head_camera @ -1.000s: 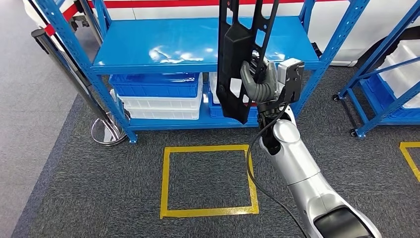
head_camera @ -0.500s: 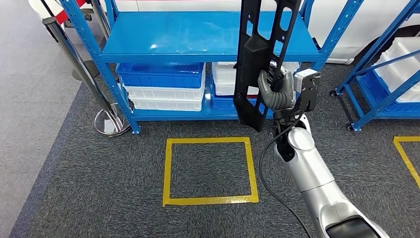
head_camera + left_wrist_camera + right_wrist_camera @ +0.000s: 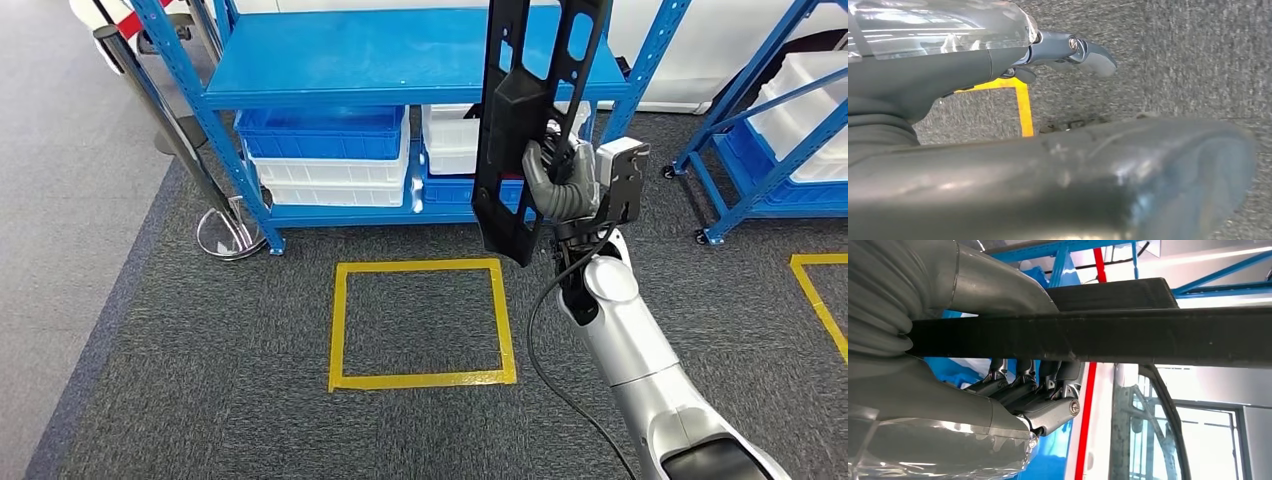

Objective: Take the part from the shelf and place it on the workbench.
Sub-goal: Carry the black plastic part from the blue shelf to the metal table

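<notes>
Dark grey carpet floor point(image 3: 200, 400) with a yellow taped square point(image 3: 420, 322) marked on it. Beyond, a blue metal rack point(image 3: 400, 60) with blue bins point(image 3: 320, 133) and white bins point(image 3: 330, 190) stacked on the low tier. Left of the rack, a stanchion post on a round chrome base point(image 3: 230, 236). At right, a second blue rack point(image 3: 760, 120) holding white bins, another yellow tape corner point(image 3: 815, 290) near it.

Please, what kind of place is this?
Probably a factory or warehouse training area: blue steel shelving holding blue and white plastic crates, and a yellow tape square marked on grey carpet.
</notes>
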